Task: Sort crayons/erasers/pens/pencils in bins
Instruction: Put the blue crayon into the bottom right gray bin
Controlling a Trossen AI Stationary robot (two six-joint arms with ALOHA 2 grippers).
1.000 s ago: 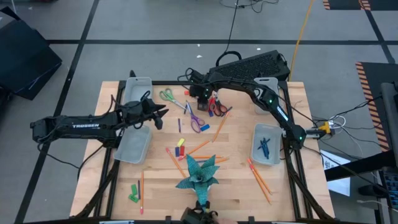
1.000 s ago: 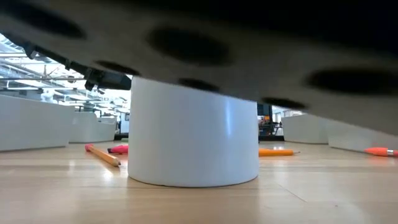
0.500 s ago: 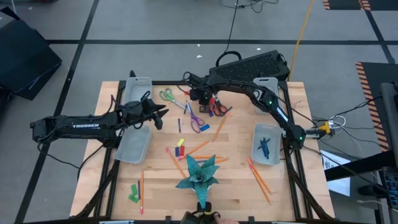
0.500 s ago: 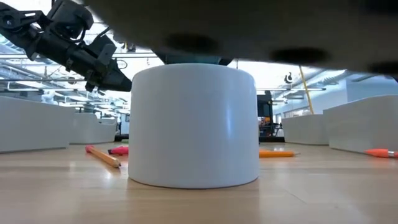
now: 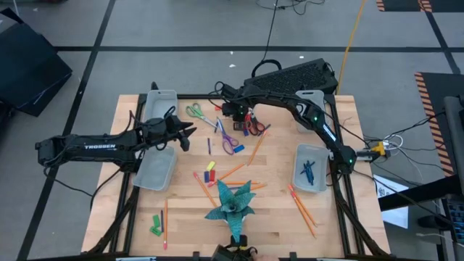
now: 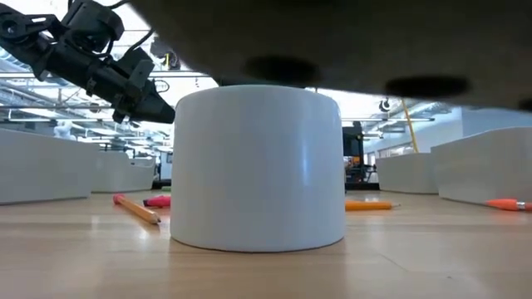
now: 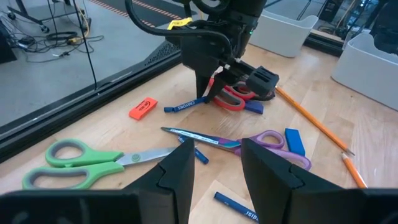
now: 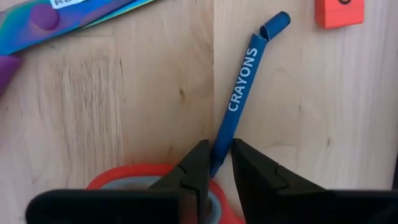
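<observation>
Right end effector (image 8: 213, 163) is down at the far-centre of the desk (image 5: 275, 210), its fingers (image 8: 194, 171) clamped on one end of a blue crayon (image 8: 239, 87) labelled CRAYONS; the crayon's other end looks bent or broken. An orange eraser (image 8: 339, 11) lies near that far tip, red-handled scissors (image 8: 137, 180) sit right under the fingers. From the left wrist view the same crayon (image 7: 186, 105) sticks out of the right end effector (image 7: 208, 87) just above the wood, orange eraser (image 7: 142, 108) beside it.

Left end effector (image 5: 190, 130) hovers at about 9 o'clock of the desk, over the edge of a bin (image 5: 156, 168), fingers (image 7: 177, 177) apart, holding nothing. Green scissors (image 7: 81, 158) and purple scissors (image 7: 261, 142) lie ahead of it.

Crayons (image 5: 309, 172) sit inside the bin (image 5: 297, 163) at 3 o'clock. Pencils (image 5: 303, 210) lie loose at 4 to 5 o'clock, more near the centre (image 5: 232, 172), one (image 5: 165, 221) at 7 o'clock. Another bin (image 5: 161, 101) is at 11 o'clock. A teal plant-like thing (image 5: 230, 201) stands at 6 o'clock.
</observation>
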